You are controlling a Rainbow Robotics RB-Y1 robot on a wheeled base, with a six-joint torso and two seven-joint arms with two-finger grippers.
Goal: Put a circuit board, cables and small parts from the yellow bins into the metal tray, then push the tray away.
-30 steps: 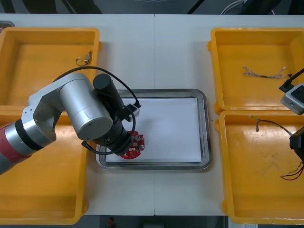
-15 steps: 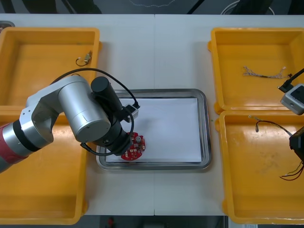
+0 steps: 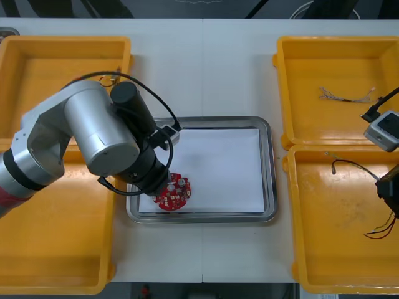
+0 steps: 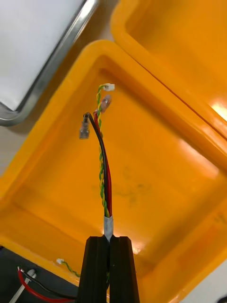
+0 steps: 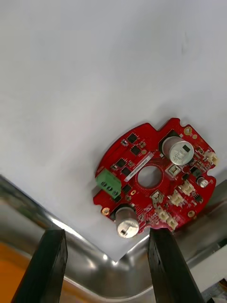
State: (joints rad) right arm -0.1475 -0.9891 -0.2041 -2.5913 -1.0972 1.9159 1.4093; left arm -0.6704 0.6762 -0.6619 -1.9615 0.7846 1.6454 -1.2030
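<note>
shiny metal tray (image 3: 269,177), matt white liner (image 3: 230,168), prob. paper, glossy plastic yellow bins (image 3: 336,68)

In the front view the left arm (image 3: 100,134) covers the left hand (image 5: 108,234), much of the left side of the metal tray (image 3: 271,180) and an edge of the circuit board (image 3: 174,194). The right hand (image 4: 109,239) is cut off at that view's right edge; its fingers (image 4: 97,270) hide the middle of the cable (image 4: 101,161).

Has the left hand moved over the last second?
Yes. The left hand, open, has pulled back toward the left yellow bins, judged against the metal tray, uncovering more of the circuit board lying in the tray's near-left corner.
</note>
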